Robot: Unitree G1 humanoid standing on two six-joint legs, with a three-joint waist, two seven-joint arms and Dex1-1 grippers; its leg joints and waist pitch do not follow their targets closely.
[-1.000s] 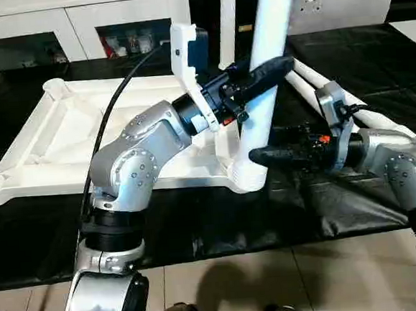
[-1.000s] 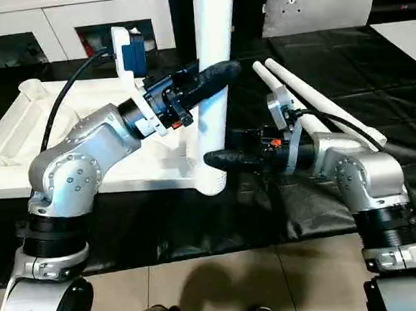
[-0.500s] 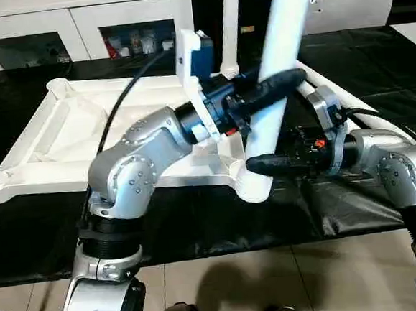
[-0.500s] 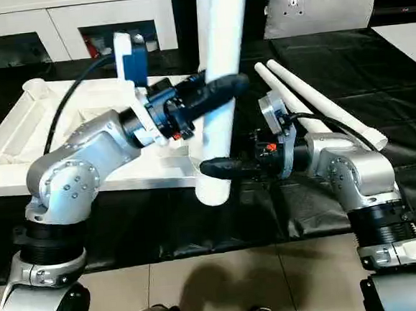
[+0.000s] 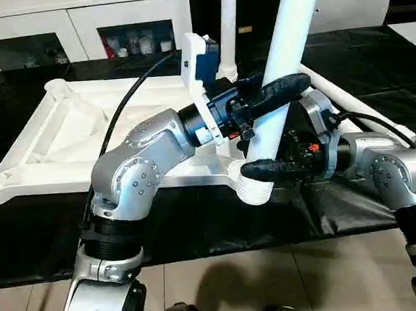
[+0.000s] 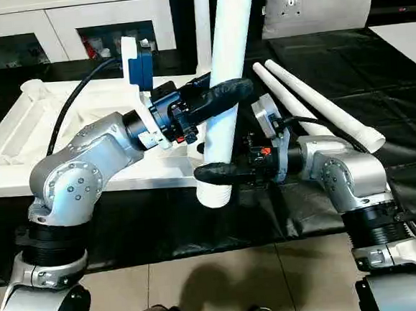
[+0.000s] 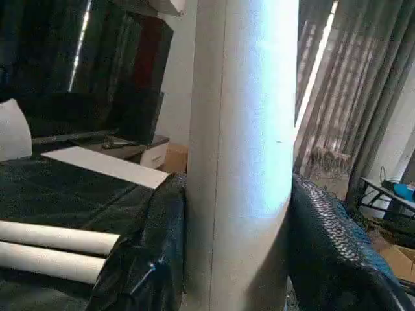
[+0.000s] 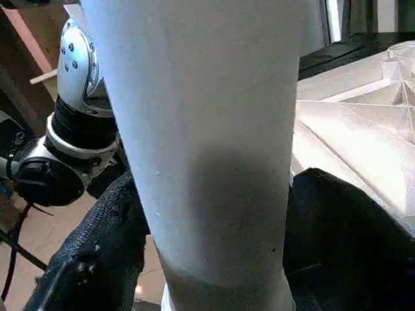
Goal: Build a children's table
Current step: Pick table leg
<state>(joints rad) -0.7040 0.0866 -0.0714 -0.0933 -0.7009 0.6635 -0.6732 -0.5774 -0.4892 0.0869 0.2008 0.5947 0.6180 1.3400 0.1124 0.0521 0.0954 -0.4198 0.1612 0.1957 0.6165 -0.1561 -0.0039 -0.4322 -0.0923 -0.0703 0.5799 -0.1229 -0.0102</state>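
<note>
The children's table top [image 5: 62,131] lies upside down on the black worktable, ribs up. My left gripper [image 5: 278,86] is shut on a white leg [image 5: 288,34], holding it nearly upright and leaning a little to the right. The leg's ribbed lower end [image 5: 255,190] hangs just in front of the top's near right corner. My right gripper [image 5: 258,164] is open, with one finger on each side of the leg's lower part and close to it. In the right wrist view the leg [image 8: 214,149] stands between the black fingers [image 8: 104,246].
Another white leg [image 5: 228,24] stands upright at the top's far right corner. Two more legs [image 6: 319,103] lie side by side on the black cover to the right. White cabinets [image 5: 75,29] line the back. The worktable's front edge [image 5: 201,253] is near, with floor tiles below.
My right gripper has slid a little left, still straddling the leg's lower part. The left gripper has shifted the leg's lower end slightly forward, off the corner.
</note>
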